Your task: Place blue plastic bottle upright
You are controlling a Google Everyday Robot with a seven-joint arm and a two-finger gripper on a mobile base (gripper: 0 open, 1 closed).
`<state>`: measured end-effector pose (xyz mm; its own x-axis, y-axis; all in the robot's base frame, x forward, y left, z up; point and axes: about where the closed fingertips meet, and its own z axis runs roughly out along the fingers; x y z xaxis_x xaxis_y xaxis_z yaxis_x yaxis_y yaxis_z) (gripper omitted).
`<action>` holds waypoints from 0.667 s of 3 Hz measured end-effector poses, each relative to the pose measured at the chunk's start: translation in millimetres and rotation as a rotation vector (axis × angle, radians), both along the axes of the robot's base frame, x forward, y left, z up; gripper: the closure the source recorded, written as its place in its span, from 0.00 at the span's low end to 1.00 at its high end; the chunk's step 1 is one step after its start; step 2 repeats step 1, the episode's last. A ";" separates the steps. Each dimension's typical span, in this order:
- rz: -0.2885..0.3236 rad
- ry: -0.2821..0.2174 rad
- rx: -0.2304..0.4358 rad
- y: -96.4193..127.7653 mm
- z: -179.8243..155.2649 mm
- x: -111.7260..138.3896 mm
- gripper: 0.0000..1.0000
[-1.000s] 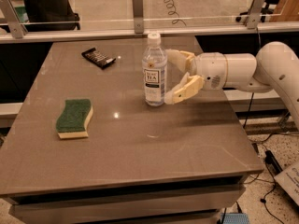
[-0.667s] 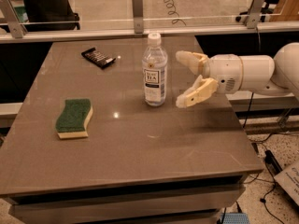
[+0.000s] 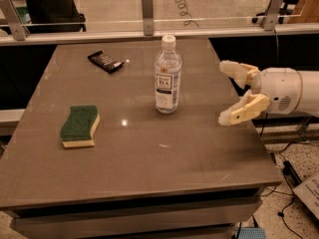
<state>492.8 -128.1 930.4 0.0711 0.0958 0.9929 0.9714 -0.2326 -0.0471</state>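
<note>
Placement looks done: we see the blue plastic bottle upright on the surface; our gripper hangs apart from it, fingers spread empty, needing only retreat.

Dim, warm indoor light, falling from above. Two small white glare spots on the brown table: one just right of the green sponge, one beside the dark packet. Pale sheen across the table's far half. Bright highlights on the blue plastic bottle, with only a faint shadow at its base. Gripper at the table's right edge, jaws spread wide, lit cream-yellow, apart from the bottle. Deep shadow beneath the table's front lip. Brighter floor behind the glass barrier.
</note>
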 end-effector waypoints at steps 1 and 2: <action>0.002 0.014 0.003 1.9 0.3 -0.3 0.00; 0.002 0.014 0.003 1.9 0.3 -0.3 0.00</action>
